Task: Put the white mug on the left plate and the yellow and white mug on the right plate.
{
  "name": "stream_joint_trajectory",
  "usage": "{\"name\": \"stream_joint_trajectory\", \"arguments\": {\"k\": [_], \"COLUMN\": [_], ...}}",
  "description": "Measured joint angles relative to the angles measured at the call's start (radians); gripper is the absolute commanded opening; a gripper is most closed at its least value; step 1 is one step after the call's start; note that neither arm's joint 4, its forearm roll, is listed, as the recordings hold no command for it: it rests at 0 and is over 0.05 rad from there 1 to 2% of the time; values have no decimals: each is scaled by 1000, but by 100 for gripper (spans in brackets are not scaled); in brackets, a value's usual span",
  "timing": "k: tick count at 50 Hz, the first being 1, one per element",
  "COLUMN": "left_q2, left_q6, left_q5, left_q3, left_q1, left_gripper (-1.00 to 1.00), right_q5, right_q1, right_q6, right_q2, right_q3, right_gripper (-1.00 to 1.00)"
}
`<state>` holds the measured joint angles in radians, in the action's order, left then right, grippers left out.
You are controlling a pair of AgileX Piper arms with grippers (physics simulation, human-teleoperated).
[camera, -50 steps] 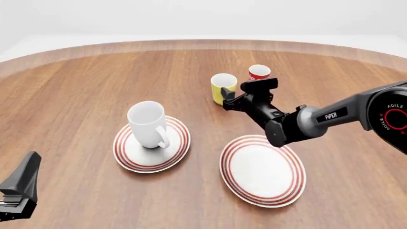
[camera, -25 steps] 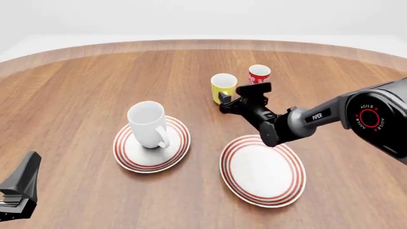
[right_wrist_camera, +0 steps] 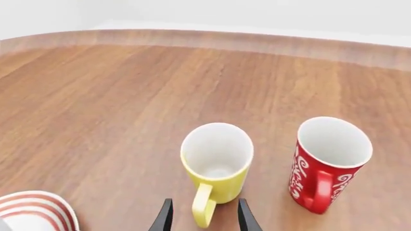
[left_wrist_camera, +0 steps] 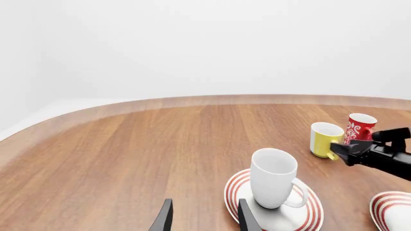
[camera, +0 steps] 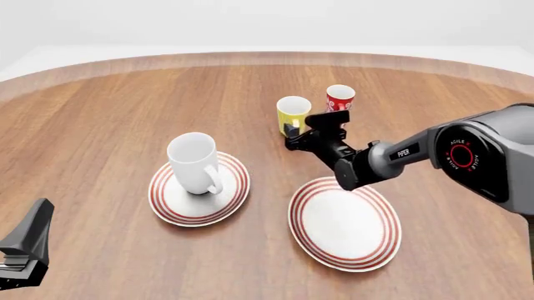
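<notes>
The white mug (camera: 194, 164) stands upright on the left plate (camera: 229, 197); both also show in the left wrist view, mug (left_wrist_camera: 273, 178) and plate (left_wrist_camera: 308, 219). The yellow and white mug (camera: 293, 114) stands on the table behind the bare right plate (camera: 344, 222). My right gripper (camera: 309, 125) is open right at the yellow mug. In the right wrist view the mug's yellow handle (right_wrist_camera: 203, 211) lies between the two fingers (right_wrist_camera: 165, 217). My left gripper (camera: 24, 245) is open and empty at the near left, far from both mugs.
A red-and-white patterned cup (camera: 339, 98) stands just right of the yellow mug, close to my right gripper; it also shows in the right wrist view (right_wrist_camera: 327, 161). An edge of the left plate (right_wrist_camera: 38, 207) shows there too. The wooden table's curved far edge (camera: 267, 57) runs behind.
My right gripper has moved forward and left to the yellow mug, its fingers now either side of the handle. The mugs, the plates and the left arm have not moved.
</notes>
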<state>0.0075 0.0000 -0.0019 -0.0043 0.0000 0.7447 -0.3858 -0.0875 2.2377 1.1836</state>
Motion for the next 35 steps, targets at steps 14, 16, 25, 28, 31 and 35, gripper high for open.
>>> {"name": "stream_joint_trajectory", "arguments": {"k": [14,16,25,28,31,35], "left_q2": [0,0,0,0,0,0], "left_q6": [0,0,0,0,0,0], "left_q5": [0,0,0,0,0,0], "left_q3": [0,0,0,0,0,0], "left_q1": [0,0,0,0,0,0], "left_gripper": [100,100,100,100,100,100], "right_q5": [-20,-23,-37,-42,-47,-52], "right_q1": [-5,-5,-8,-9,-9,-11], "right_q6": [-5,-5,-8,-9,-10,-10], "right_q2": [33,38,59,65,71,78], "right_q3": [41,46,68,75,82,88], "right_gripper": [100,100,100,100,100,-100]}}
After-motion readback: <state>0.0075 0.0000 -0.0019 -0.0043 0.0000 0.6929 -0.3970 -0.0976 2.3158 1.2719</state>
